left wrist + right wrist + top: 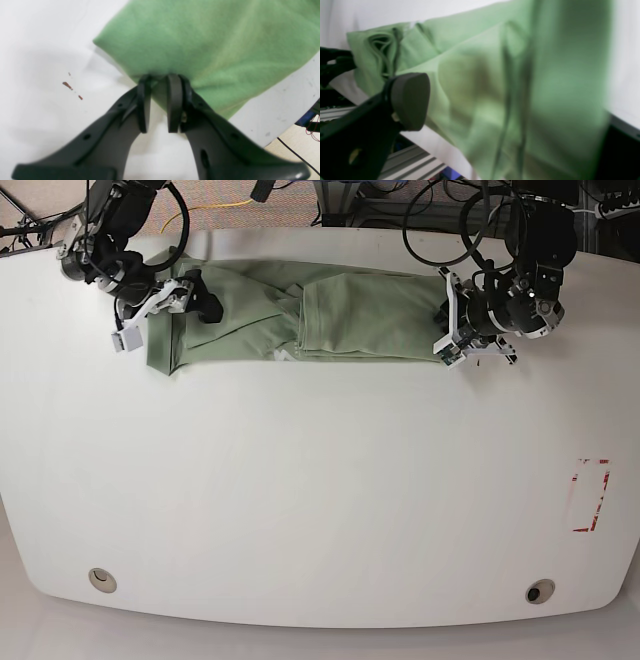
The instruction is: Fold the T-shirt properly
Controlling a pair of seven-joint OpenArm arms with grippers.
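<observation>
Lying folded lengthwise, sage-green T-shirt [330, 320], left hand [160, 82] pinching its edge, right hand [165, 315] spread

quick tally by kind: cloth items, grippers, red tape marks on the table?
T-shirt: 1, sage green, lying partly folded on the white table
Grippers: 2, left gripper shut on the shirt's edge, right gripper open at the other end
Red tape mark: 1
Total: 4
</observation>
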